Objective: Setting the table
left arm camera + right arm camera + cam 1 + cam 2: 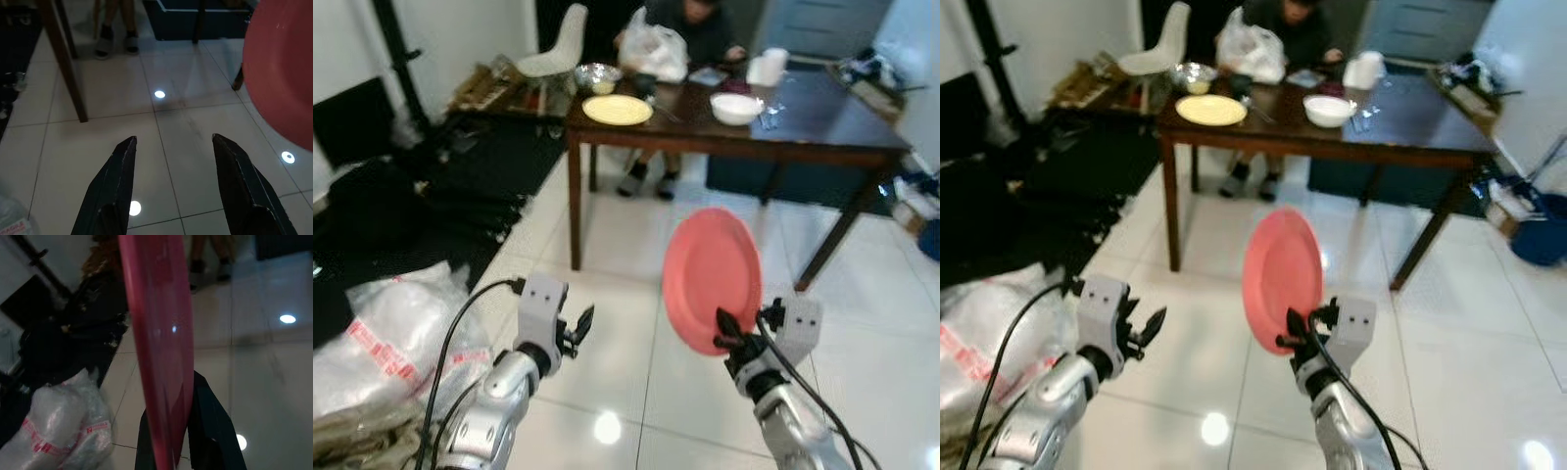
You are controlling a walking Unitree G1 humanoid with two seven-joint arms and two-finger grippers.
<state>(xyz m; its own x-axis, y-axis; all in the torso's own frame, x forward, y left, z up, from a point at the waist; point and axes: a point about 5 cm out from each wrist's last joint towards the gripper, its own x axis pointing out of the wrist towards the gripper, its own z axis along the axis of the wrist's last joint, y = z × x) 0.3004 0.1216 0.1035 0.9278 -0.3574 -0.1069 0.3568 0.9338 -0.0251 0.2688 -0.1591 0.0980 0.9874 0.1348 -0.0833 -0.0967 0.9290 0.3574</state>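
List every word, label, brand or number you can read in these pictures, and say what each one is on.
No text can be read for certain.
Red printing on the clear plastic bag on the floor to the robot's left: too blurred to read.
Red letters at the corner of the left wrist view, on the same bag: cut off and too blurred to read.
The pink plate in the right gripper bears no lettering.

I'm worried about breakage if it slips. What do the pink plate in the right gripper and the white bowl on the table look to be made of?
The pink plate, clamped at its lower rim by the right gripper, looks like plastic or melamine: thin edge, even matte colour with a soft sheen. The white bowl on the wooden table looks glossy, perhaps ceramic; too small to be sure.
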